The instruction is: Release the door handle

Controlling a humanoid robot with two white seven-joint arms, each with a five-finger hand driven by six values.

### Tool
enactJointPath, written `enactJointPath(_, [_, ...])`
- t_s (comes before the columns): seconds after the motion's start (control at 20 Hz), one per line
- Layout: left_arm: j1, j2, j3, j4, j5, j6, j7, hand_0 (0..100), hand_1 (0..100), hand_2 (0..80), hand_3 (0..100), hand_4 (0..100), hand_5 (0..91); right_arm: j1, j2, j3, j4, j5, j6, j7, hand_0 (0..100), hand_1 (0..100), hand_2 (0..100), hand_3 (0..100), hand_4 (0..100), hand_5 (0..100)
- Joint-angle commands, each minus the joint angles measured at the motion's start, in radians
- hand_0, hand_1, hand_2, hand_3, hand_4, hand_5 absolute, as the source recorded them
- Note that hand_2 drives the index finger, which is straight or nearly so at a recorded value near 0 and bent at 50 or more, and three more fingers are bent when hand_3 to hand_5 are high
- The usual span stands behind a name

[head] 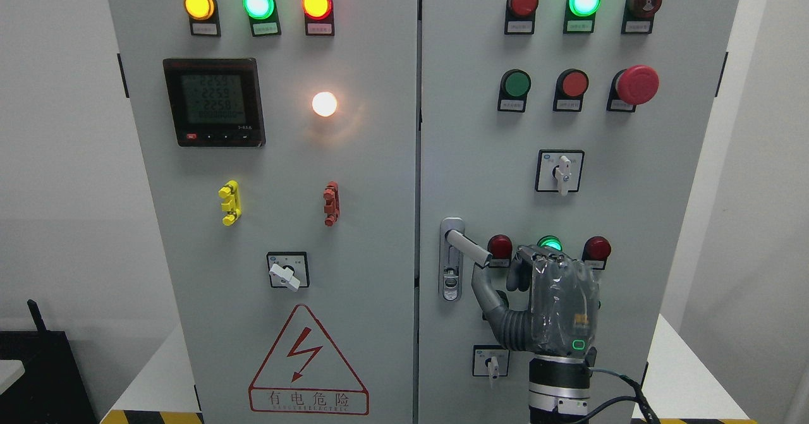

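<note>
White walls (pixel 50 158) stand behind a tall grey metal electrical cabinet (pixel 379 177) with two doors, which fills most of the view; it rests on a pale floor or platform (pixel 686 373) edged along the bottom with a yellow-and-black hazard stripe (pixel 152 417). A dark box-like object (pixel 38 367) sits at the lower left corner of the room.

On the left door, three round lamps run along the top edge, yellow (pixel 199 4), green (pixel 259 4) and red (pixel 317 4). Below them a black digital meter (pixel 213 102) sits beside a glowing white lamp (pixel 324 103). Lower down are a yellow clip (pixel 229 203), a red clip (pixel 331 203), a small rotary switch (pixel 287 271) and a red triangular lightning warning sign (pixel 308 364) near the bottom edge.

The right door carries more lamps and push buttons near its top, including a large red mushroom stop button (pixel 637 84), and a white-knobbed selector switch (pixel 560 171) at mid height.

The silver door handle (pixel 466 247) is mounted close to the right door's left edge, its lever swung outward and pointing down to the right from its lock plate (pixel 450 260).

The right hand (pixel 537 294), dark-fingered with its back wrapped in clear plastic, rises from the bottom edge just right of the handle. Its thumb (pixel 485 291) reaches up just under the lever's tip; whether they touch is unclear. The other fingers (pixel 519 271) curl loosely, apart from the lever and holding nothing.
</note>
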Motion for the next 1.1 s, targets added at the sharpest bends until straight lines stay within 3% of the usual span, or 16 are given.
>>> enactJointPath(0.0, [-0.031, 0.0, -0.011, -0.009, 0.0, 0.001, 0.0, 12, 39, 0.0, 0, 0, 0.0, -0.003, -0.003, -0.003, -0.006, -0.001, 0.0, 0.001, 38, 63, 91, 100, 91, 95])
enactJointPath(1.05, [-0.031, 0.0, -0.011, -0.009, 0.0, 0.001, 0.0, 12, 39, 0.0, 0, 0, 0.0, -0.018, -0.003, -0.002, -0.006, -0.001, 0.0, 0.001, 38, 63, 91, 100, 91, 96])
